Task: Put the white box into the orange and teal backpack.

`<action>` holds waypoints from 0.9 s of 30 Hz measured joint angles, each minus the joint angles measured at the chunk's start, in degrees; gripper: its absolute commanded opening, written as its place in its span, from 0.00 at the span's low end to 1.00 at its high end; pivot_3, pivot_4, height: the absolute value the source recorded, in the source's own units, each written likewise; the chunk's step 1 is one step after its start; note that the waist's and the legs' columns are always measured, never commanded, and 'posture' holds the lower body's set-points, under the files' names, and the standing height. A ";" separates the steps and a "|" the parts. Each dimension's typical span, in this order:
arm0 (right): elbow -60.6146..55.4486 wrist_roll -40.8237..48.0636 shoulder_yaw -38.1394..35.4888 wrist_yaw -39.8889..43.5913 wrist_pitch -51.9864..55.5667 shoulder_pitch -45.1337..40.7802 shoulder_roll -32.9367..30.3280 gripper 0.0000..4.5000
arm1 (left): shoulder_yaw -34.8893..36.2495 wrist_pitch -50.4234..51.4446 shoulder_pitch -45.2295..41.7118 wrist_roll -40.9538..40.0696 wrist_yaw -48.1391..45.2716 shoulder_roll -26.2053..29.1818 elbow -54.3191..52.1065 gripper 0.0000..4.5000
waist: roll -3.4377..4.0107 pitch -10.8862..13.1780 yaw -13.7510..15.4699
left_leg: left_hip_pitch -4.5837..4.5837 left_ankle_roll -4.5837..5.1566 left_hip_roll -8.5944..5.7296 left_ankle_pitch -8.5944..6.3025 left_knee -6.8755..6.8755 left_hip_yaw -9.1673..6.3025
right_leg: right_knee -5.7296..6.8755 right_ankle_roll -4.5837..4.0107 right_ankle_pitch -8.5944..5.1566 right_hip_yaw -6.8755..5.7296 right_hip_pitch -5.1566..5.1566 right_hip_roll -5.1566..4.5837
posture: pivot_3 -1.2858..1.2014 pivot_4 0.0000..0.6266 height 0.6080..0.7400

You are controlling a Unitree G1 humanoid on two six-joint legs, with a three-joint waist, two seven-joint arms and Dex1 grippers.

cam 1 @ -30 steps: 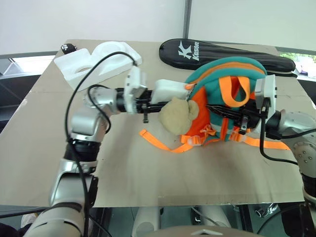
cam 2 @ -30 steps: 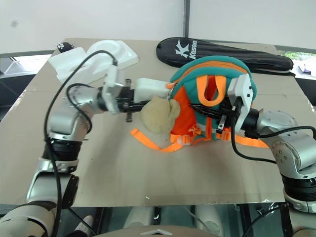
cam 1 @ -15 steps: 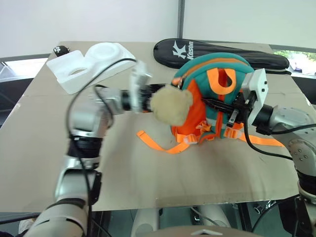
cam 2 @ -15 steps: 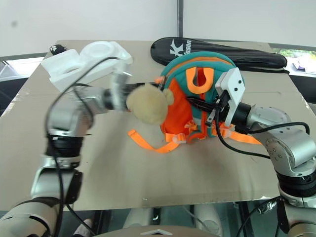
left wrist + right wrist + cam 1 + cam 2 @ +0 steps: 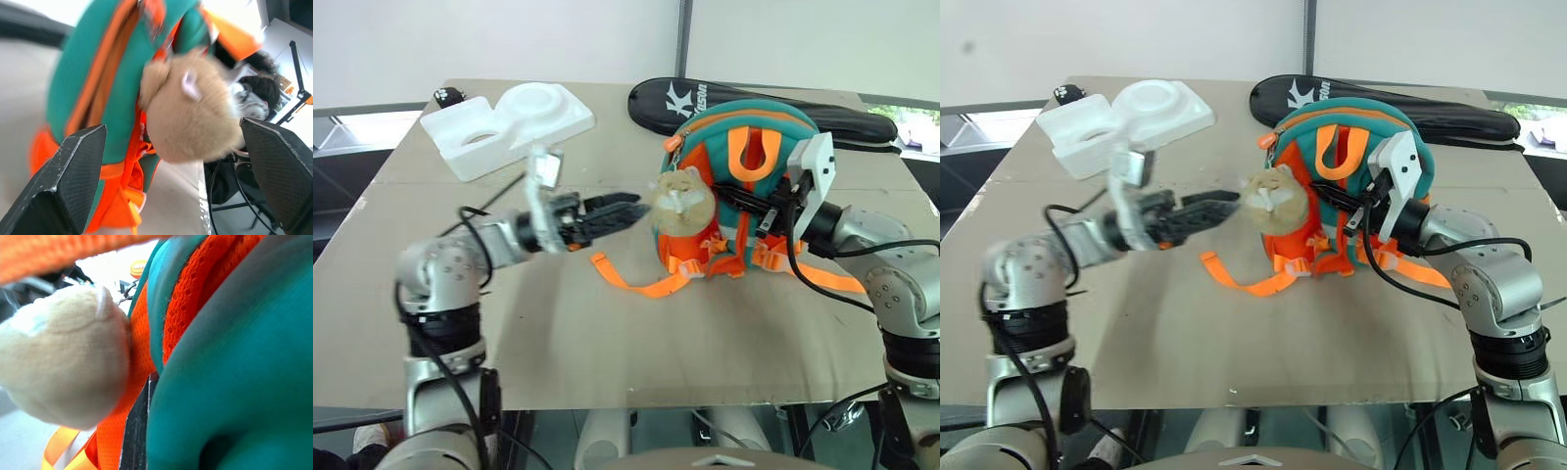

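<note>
The soft, floppy orange and teal backpack (image 5: 734, 186) stands on the worktop (image 5: 607, 343), right end effector (image 5: 744, 204) pinched together on its fabric to steady it, left end effector (image 5: 622, 209) spread empty beside the plush toy (image 5: 682, 201), white box unseen

A lab or test room, by the look of it — a plain surface (image 5: 607, 352) covered in brown cardboard sheets stands before bare white wall panels (image 5: 509, 39); beyond the surface's far right corner, a window (image 5: 918, 122) with greenery outside; beneath its near edge, loose cables and a dark floor (image 5: 342, 176) — nothing homely.
</note>
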 measured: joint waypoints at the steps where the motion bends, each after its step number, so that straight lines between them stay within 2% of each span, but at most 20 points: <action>1: -0.19 0.07 -0.01 -0.27 0.46 -0.18 -0.07 0.00 | 0.03 0.29 -0.04 -0.98 1.73 -1.88 -0.74 0.99 | 0.01 0.00 -0.05 | 0.03 0.00 0.00 0.00 -0.01 0.03 | 0.02 0.00 0.00 0.04 0.00 0.00 | 0.52 0.24 1.00; 5: -1.22 0.14 -0.09 -1.68 2.39 -1.68 -0.13 0.00 | -0.55 1.79 -0.64 -3.51 8.54 -7.41 -1.81 0.99 | 0.01 0.00 -0.01 | 0.02 0.00 0.00 0.00 -0.02 -0.01 | 0.02 0.00 0.00 0.01 0.00 0.01 | 0.52 0.24 1.00; 6: -1.37 0.12 -0.09 -2.08 2.54 -1.68 -0.13 0.00 | -0.29 2.07 -0.93 -4.37 10.18 -8.50 -1.64 0.87 | 0.01 0.00 0.00 | 0.00 0.00 0.00 0.00 -0.02 -0.01 | 0.01 0.00 0.00 0.01 0.00 0.00 | 0.52 0.24 1.00; 8: -1.75 0.05 -0.17 -2.81 2.67 -1.68 -0.13 0.00 | 0.07 3.05 -1.43 -6.14 12.55 -9.82 -1.08 0.70 | 0.01 0.00 0.09 | -0.02 0.00 -0.02 0.00 -0.01 0.00 | -0.01 0.00 0.00 0.01 0.00 -0.01 | 0.52 0.24 1.00; 9: -2.15 0.04 -0.30 -3.10 2.75 -1.68 -0.13 0.00 | 0.16 3.41 -1.54 -6.70 13.37 -9.80 -0.58 0.58 | 0.01 0.00 0.05 | -0.02 0.00 -0.02 0.00 -0.01 0.01 | -0.02 0.00 0.00 0.02 0.00 -0.01 | 0.52 0.24 1.00; 14: -2.70 -0.08 -0.99 -4.61 2.77 -1.67 -0.06 0.00 | 0.82 4.33 -3.46 -10.06 14.88 -9.90 1.00 0.06 | 0.01 0.00 0.11 | -0.03 0.00 -0.03 0.00 -0.02 -0.01 | -0.03 0.00 0.00 0.00 0.00 -0.01 | 0.52 0.24 1.00; 15: -2.82 -0.11 -0.99 -4.80 2.77 -1.66 -0.06 0.00 | 0.83 4.37 -3.61 -10.33 14.89 -9.85 1.00 0.02 | 0.01 0.00 0.10 | -0.03 0.00 -0.03 0.00 -0.02 0.00 | -0.04 0.00 0.00 0.00 0.00 -0.01 | 0.52 0.24 1.00; 24: -3.48 -0.69 -0.97 -5.97 2.49 -1.64 0.74 0.00 | 0.57 2.79 -2.77 -11.92 14.91 -6.48 -1.56 0.02 | 0.01 0.00 0.02 | -0.02 0.00 -0.03 0.00 -0.03 0.00 | -0.04 0.00 0.00 0.01 -0.01 -0.01 | 0.52 0.24 1.00; 27: -1.60 -2.45 -0.98 -8.87 2.31 -2.33 2.64 0.00 | 1.23 1.76 -1.67 -11.99 14.72 -4.67 -1.79 0.02 | 0.01 0.00 -0.01 | 0.00 0.00 -0.03 0.00 -0.03 0.01 | -0.03 0.00 0.00 0.02 -0.01 -0.01 | 0.52 0.24 1.00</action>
